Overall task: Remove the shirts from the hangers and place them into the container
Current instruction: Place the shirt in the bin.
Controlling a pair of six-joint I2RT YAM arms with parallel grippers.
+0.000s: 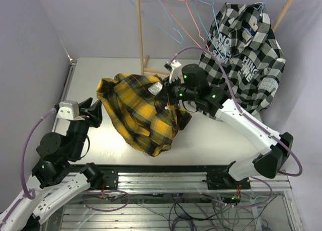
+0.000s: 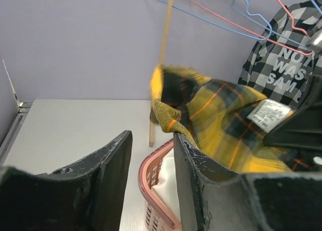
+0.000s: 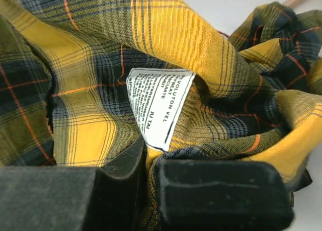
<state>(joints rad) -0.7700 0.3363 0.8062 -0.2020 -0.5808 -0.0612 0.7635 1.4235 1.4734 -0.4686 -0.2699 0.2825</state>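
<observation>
The yellow-and-black plaid shirt [image 1: 141, 112] hangs bunched over the middle of the table, off any hanger. My right gripper [image 1: 168, 92] is shut on its cloth just below the white label [image 3: 158, 102], its fingers [image 3: 126, 165] pinching a fold. In the left wrist view the shirt [image 2: 221, 120] hangs over the salmon-pink container [image 2: 146, 183], which is white inside [image 2: 168, 183]. My left gripper [image 2: 152, 138] stands open beside the plaid shirt's left edge, nothing between its fingers. The black-and-white checked shirt [image 1: 246, 60] hangs on a light blue hanger [image 1: 261, 9].
Bare wire hangers, blue [image 1: 161, 19] and pink-red [image 1: 178, 14], hang from the wooden rack's rail. The rack's upright pole [image 1: 141, 34] stands behind the plaid shirt. The table's left wall [image 1: 30, 65] is close to my left arm.
</observation>
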